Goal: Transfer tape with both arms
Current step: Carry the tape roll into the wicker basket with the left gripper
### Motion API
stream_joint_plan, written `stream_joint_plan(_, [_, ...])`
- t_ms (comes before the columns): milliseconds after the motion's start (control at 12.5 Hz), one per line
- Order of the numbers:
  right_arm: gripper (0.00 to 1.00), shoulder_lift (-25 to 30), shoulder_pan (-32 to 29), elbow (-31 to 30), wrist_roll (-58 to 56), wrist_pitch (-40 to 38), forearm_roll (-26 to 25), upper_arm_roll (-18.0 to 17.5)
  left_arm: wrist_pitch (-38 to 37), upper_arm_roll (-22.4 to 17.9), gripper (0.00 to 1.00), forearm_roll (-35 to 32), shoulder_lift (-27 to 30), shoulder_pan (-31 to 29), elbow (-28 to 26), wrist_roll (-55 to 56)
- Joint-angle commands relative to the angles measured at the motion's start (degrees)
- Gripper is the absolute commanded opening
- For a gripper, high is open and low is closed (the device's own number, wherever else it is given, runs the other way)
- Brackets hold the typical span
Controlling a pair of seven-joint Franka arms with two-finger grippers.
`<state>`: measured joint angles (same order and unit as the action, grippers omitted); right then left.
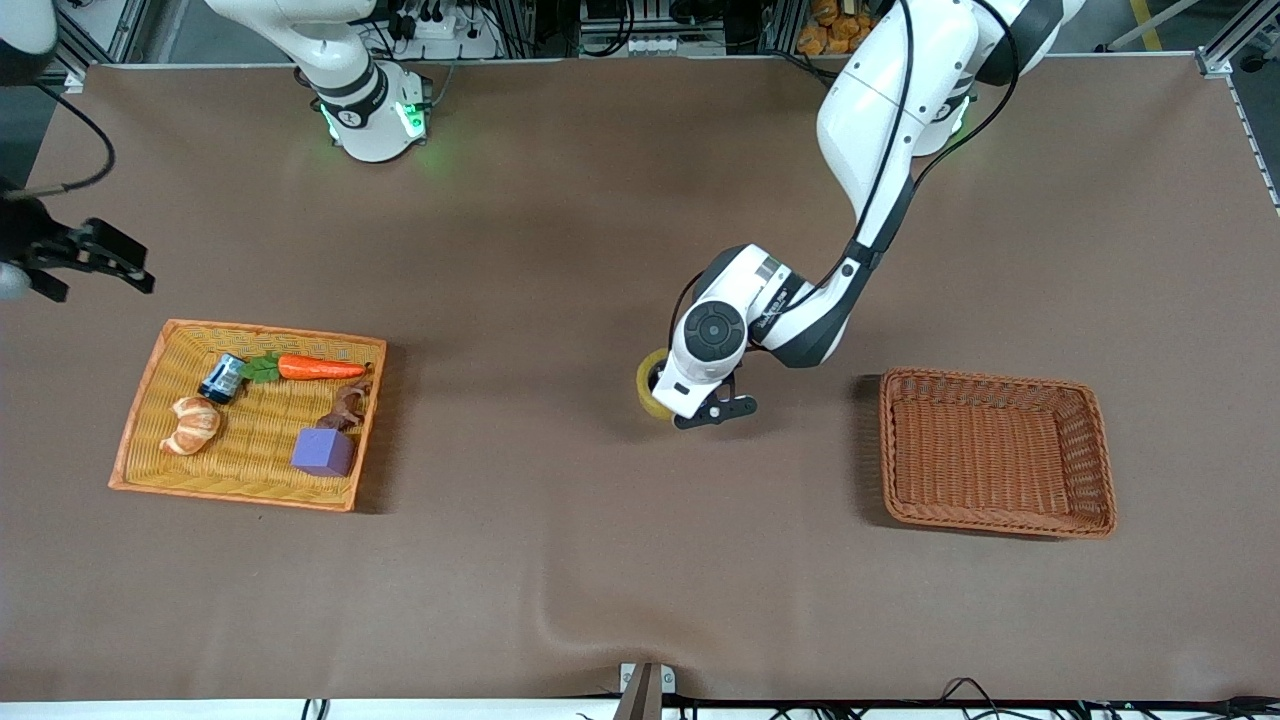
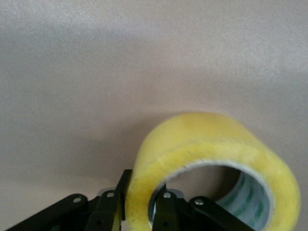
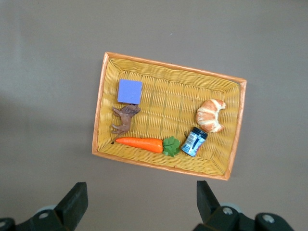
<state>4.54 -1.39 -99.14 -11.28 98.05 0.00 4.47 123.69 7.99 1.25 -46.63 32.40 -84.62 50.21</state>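
Carrot (image 1: 320,368), croissant (image 1: 192,424), cube (image 1: 323,452) in yellow basket (image 1: 150,482)

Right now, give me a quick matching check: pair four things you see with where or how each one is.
Things:
1. tape
2. purple cube
3. brown basket
4. right gripper

States:
A. holds nothing
B. in the yellow tray, beside the brown toy animal
C. open, above the tray
D. clamped by the left gripper at mid-table

Pairs: 1-D, 2-B, 3-A, 4-C
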Motion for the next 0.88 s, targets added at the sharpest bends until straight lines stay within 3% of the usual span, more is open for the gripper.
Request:
stream_joint_plan(0, [1.0,-1.81,-2.03,5.96,-0.58,-4.96,-0.97,-1.21,-0.64,0.01,0.0,-1.25,1.27,-0.4,0.33,3.22])
stream_joint_plan(160, [1.0,-3.82,-2.82,9.91,3.78,-9.52,-0.53,-1.21,-6.4,-0.52,0.0,-1.33,8.36,-2.93,0.33,5.16])
stream_joint_plan(320, [1.0,-4.37,-2.3,11.69,8.37,-12.62,0.0,-1.3,-12.4,-0.52,0.0,-2.46,14.79,-9.16,-0.02,4.03])
stream_joint_plan(480, [1.0,-4.37,-2.12,11.69,7.68,-13.06,-0.09,-1.39,-12.51,0.01,0.0,-6.77,16.21,-16.54,-0.37,-1.66])
stream_joint_plan(800, [1.0,-4.28,-2.21,11.6,4.69,-13.42,-0.18,-1.39,-11.98,0.19,0.0,-6.08,16.84,-31.13,-2.57,-27.47])
